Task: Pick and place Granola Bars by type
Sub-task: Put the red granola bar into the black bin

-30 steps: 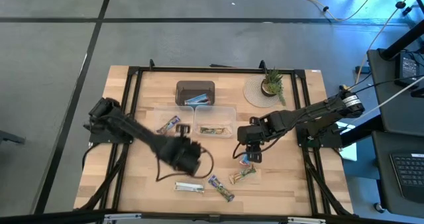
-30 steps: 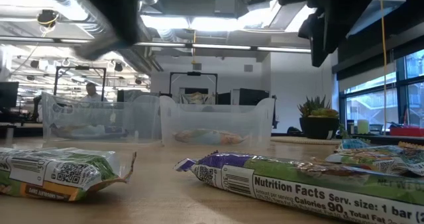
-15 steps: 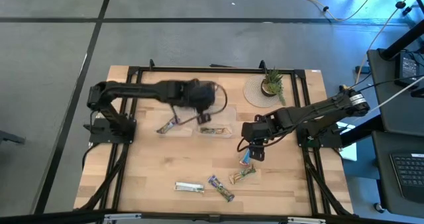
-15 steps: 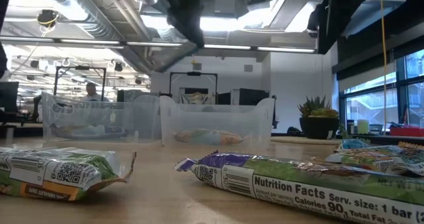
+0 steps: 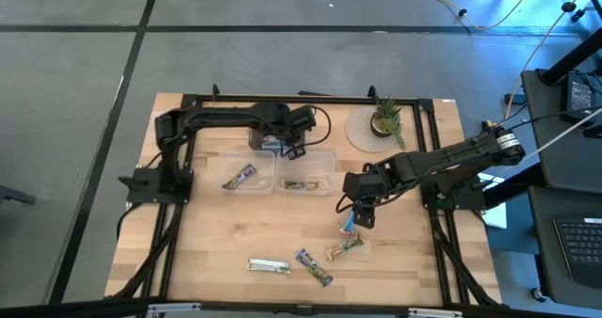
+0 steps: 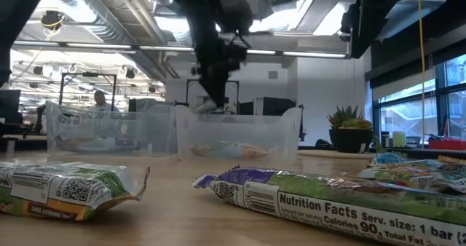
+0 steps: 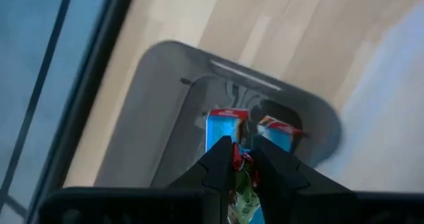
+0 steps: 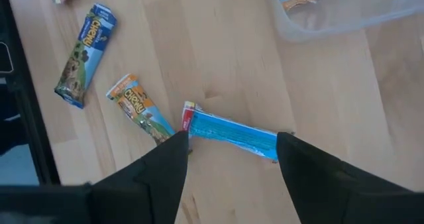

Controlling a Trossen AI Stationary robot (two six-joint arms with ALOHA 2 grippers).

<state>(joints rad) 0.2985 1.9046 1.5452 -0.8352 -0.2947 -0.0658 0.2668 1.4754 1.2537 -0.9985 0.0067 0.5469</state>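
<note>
Over the dark brown rectangular tray point(image 5: 266, 125) at the far side of the pale wooden bench point(image 5: 216, 233): left pincer point(image 7: 241, 166), clamped on a small green-and-red wrapped bar point(image 7: 243, 191). Inside that tray, two blue-white wrapped bars point(image 7: 224, 126) side by side. Nearer than the tray, two clear plastic tubs point(image 5: 303, 172), one bar in each. Well to the right of the tray: right pincer point(image 8: 232, 144), wide apart, holding nothing, straddling a bright blue flat bar point(image 8: 232, 132) lying on the bench. Beside it, an orange-ended bar point(image 8: 139, 109) and a blue-and-brown bar point(image 8: 84, 54).
</note>
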